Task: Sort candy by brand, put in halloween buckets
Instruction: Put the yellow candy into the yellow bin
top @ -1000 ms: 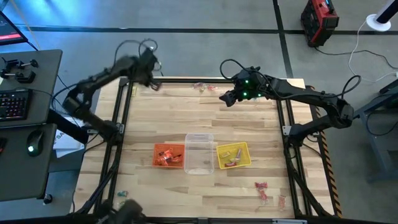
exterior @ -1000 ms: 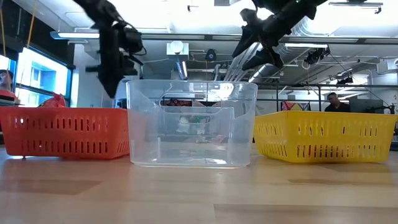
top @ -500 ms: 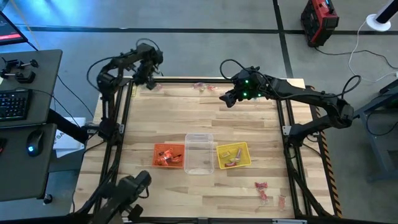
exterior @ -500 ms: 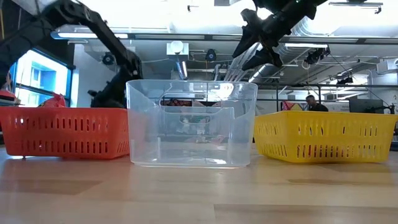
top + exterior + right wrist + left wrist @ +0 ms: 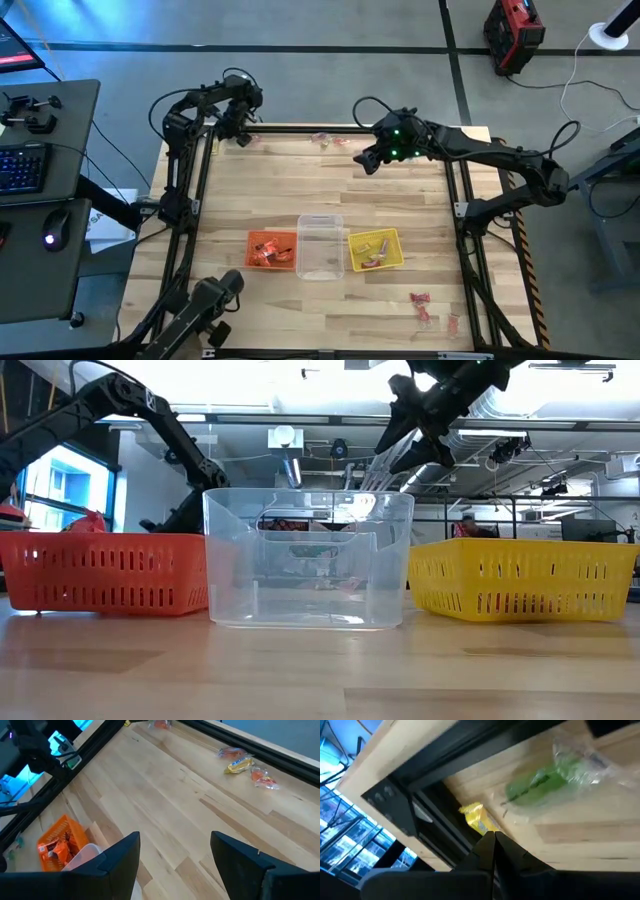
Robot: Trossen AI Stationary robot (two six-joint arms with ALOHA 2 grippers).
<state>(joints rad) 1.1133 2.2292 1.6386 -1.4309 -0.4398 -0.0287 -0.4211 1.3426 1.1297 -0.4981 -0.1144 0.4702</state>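
Left gripper [image 5: 240,130]: low at the far left corner of the desk [image 5: 300,190], fingers [image 5: 492,845] pressed together with nothing between them; a green-wrapped candy [image 5: 537,782] and a yellow scrap [image 5: 477,817] lie just beyond the tips.
Right gripper [image 5: 367,160]: raised above the far right part of the desk, fingers [image 5: 120,857] wide apart, holding nothing.
Orange bucket [image 5: 270,250]: near middle of the desk, leftmost of the row, red-orange candies inside.
Clear bucket [image 5: 320,246]: in the middle, touching the orange one; contents cannot be told.
Yellow bucket [image 5: 375,250]: rightmost, just beside the clear one, with a few sweets inside.
Loose candy, far edge [image 5: 325,139]: a small cluster by the frame rail, between the two grippers.
Loose candy, near right [image 5: 420,300]: red-wrapped pieces scattered near the right corner, apart from the buckets.
Background: a person [image 5: 465,525] sits far behind the desk in the low view.
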